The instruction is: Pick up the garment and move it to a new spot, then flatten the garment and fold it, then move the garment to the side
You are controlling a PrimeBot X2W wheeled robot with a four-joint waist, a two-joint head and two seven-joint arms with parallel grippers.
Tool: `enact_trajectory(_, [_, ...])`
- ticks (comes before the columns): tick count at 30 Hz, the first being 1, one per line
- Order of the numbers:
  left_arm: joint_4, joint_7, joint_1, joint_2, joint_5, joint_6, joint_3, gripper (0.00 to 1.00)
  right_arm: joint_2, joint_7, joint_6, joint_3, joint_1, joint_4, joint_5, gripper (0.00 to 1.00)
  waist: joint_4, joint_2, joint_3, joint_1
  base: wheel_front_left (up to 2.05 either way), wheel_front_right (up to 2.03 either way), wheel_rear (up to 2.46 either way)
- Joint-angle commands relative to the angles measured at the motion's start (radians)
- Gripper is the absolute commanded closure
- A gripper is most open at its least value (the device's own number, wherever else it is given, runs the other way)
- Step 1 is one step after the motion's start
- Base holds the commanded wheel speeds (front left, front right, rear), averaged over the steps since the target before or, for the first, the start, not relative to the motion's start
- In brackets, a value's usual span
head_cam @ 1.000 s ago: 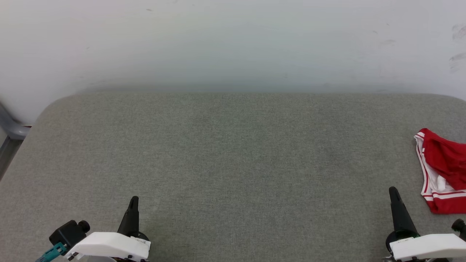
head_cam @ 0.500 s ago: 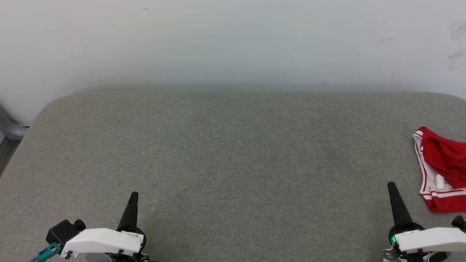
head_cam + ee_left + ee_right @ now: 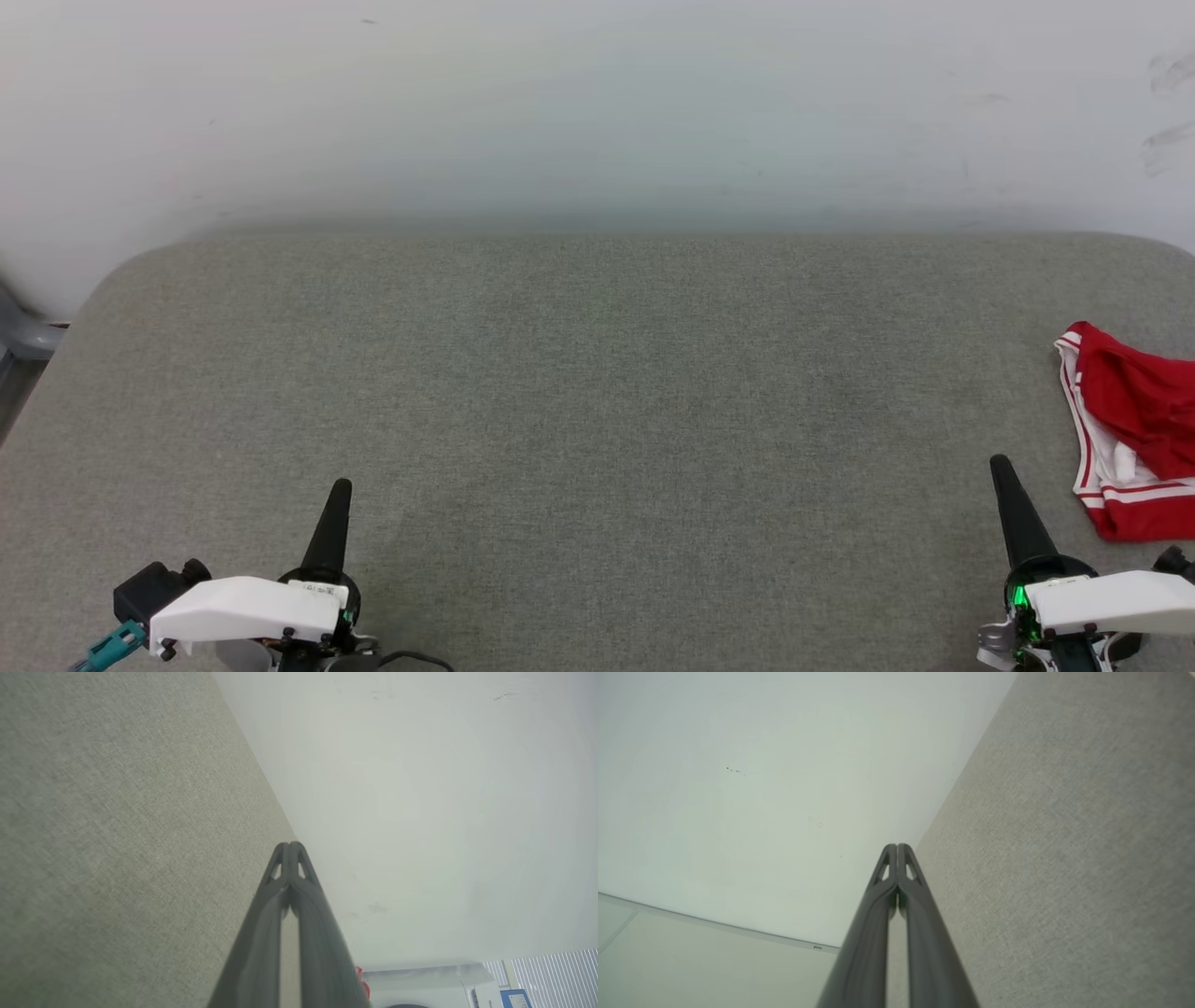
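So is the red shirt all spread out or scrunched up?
Scrunched up: the garment lies in a rumpled heap, its striped trim curling, part out of frame.

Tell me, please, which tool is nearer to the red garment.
Right. The right tool sits close beside the garment, apart from it; the left tool is far across the grey surface.

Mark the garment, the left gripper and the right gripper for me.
garment [image 3: 1134,401]: head view, on its red cloth.
left gripper [image 3: 341,489]: head view, at its shut fingertips.
right gripper [image 3: 1002,465]: head view, at its shut fingertips.
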Motion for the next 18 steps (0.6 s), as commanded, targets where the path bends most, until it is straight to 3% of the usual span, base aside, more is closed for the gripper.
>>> enact_trajectory(1, [-0.004, 0.006, -0.023, 0.001, -0.023, -0.008, 0.004, 1.0, -0.006, 0.006, 0.0, -0.002, -0.025, -0.002, 0.022, 1.0, 0.0, 0.0, 0.0, 0.0, 0.0, 0.0, 0.0])
enact_trajectory(18, [0.007, 0.044, -0.044, -0.003, -0.177, -0.025, 0.025, 1.0, -0.004, 0.045, 0.0, -0.007, -0.051, 0.019, 0.167, 1.0, -0.008, 0.0, 0.004, 0.0, 0.0, 0.0, 0.0])
